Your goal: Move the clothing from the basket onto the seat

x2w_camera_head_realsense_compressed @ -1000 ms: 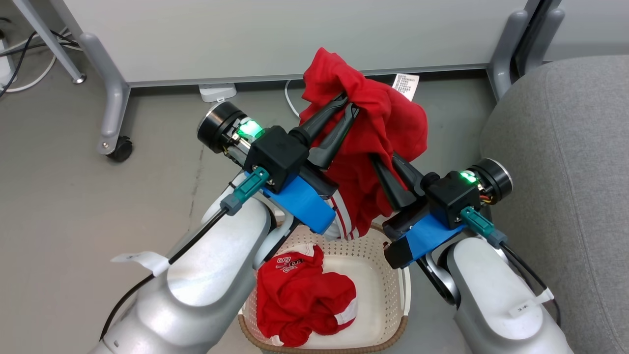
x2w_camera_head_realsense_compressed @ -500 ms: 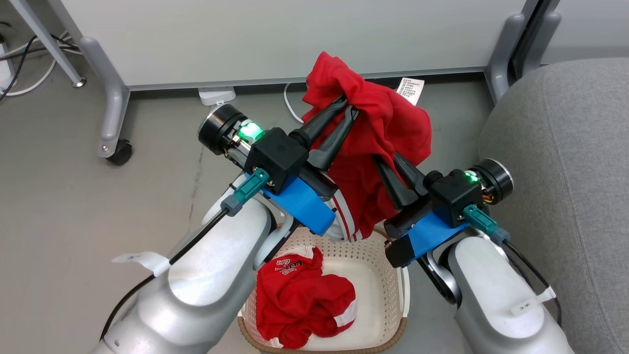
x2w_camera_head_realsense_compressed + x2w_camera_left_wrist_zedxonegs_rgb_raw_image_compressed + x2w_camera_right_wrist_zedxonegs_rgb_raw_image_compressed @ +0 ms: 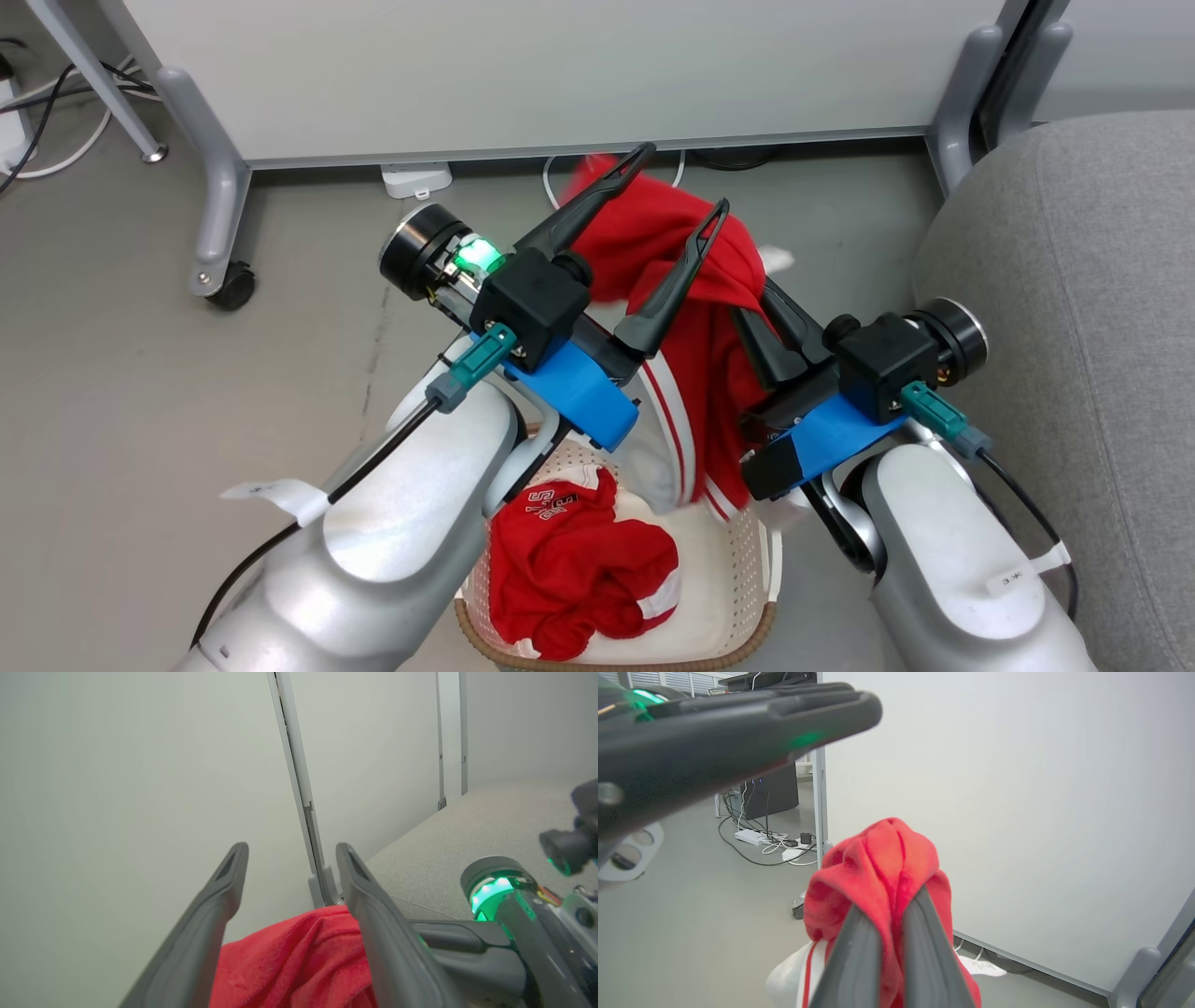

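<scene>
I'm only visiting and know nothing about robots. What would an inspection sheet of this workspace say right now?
Surface: floor; the basket stands on it.
Job's things: hanging red garment above the basket; second red garment inside it; sofa at the right, no clothing seen on it.
Clutter: white power block at the panel's foot.
Grippers: left gripper open, cloth between its fingers; right gripper shut on the hanging red garment.
Cables: floor cables by the panel; black cable on left forearm.
Surroundings: white panel on wheeled legs.

Looks like a lab/office test bay: white partition panels (image 3: 560, 65) on grey caster feet (image 3: 211, 215), bare grey floor (image 3: 121, 392), power strip (image 3: 748, 836) and loose cables (image 3: 777, 843) by a dark equipment cabinet (image 3: 773, 791), grey sofa (image 3: 1074, 280) at one side.
</scene>
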Robot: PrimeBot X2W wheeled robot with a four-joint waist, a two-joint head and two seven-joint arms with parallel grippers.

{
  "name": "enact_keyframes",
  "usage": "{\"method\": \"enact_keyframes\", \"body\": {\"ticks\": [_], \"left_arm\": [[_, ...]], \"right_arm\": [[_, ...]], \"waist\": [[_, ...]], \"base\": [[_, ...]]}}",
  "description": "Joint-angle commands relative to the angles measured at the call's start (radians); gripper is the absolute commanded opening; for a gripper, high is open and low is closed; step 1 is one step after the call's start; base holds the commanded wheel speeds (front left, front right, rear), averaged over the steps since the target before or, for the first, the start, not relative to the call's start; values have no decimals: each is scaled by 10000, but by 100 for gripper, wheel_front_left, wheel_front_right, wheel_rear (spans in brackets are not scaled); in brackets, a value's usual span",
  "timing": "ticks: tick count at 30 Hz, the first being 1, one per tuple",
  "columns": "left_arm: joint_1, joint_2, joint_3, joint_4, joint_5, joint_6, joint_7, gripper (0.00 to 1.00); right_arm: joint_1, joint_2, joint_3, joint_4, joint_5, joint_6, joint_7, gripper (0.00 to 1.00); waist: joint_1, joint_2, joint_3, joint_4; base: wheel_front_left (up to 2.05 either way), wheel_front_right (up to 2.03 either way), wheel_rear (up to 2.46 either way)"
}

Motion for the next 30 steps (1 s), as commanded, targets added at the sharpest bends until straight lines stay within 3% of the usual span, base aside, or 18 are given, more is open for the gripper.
{"method": "enact_keyframes", "body": {"ticks": [1,10,30], "left_arm": [[-40,69,-11,30,32,50,-44,100],[173,210,-63,-67,39,133,-110,100],[470,337,-522,-211,-83,57,-142,100]], "right_arm": [[108,-34,-65,-87,-31,5,-42,0],[543,-34,-413,-334,-130,5,-42,0],[1121,-26,-1507,-1149,-308,5,-44,0]], "waist": [[0,-1,14,18],[0,-1,43,-246],[0,-1,337,-2213]], "base": [[0,0,0],[0,0,0],[0,0,0]]}}
